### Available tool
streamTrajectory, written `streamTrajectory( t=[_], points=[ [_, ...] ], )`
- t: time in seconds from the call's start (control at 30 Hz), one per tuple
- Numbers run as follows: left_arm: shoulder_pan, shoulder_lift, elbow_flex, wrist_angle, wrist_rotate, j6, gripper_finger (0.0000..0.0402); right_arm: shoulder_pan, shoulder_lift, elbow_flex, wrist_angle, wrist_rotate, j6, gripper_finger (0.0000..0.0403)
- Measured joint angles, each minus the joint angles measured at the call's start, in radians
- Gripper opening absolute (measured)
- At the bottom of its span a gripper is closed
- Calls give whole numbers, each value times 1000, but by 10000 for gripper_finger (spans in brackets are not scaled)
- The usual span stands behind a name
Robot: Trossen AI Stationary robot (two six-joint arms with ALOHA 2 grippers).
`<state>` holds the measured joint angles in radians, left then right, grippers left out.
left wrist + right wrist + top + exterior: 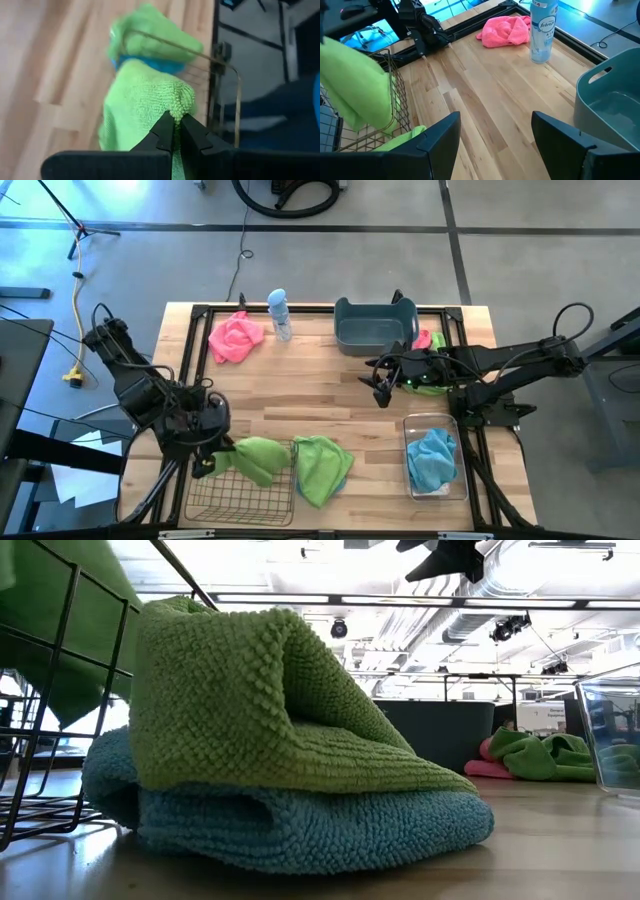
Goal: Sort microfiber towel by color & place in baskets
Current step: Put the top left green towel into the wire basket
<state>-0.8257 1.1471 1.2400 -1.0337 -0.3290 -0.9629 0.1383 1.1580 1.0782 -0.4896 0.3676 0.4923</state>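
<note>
Green towel (150, 100): pinched between my left gripper (207, 463) fingers by a bunched fold, hanging over the near rim of the wire-mesh basket (240, 498), partly inside it.
Left jaws: closed narrow on that fold; the two dark fingertips (164, 131) meet with cloth squeezed between them.
Wire-mesh basket: directly below and just ahead of my left jaws, at the table's front left corner.
Second green towel (322, 467): just beyond the basket's far side from my left jaws, lying on top of a blue towel (300, 825) on the wood.
Right gripper (381, 388): hovering over bare table, jaws spread wide, holding nothing.
Blue-grey tub (375, 326): just beside my right jaws, toward the table's back edge; looks empty in the right wrist view.
Green and pink towels (430, 375): behind my right jaws, partly under my right arm, beside the tub.
Clear bin (435, 457): near my right arm toward the front edge, with a blue towel (432, 456) in it.
Pink towel (505, 29): well ahead of my right jaws, close to a Febreze spray bottle (542, 30).
</note>
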Motion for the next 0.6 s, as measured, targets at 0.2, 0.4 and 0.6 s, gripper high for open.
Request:
streamTrajectory(
  t=[0.2,0.4,0.6],
  points=[
    [-71,100,0,6,37,-82,0,0,0,0,0,0,-2,241],
    [-90,214,0,121,42,-63,0,0,0,0,0,0,-3,241],
    [-36,294,0,165,38,77,0,0,0,0,0,0,-3,241]
  ],
)
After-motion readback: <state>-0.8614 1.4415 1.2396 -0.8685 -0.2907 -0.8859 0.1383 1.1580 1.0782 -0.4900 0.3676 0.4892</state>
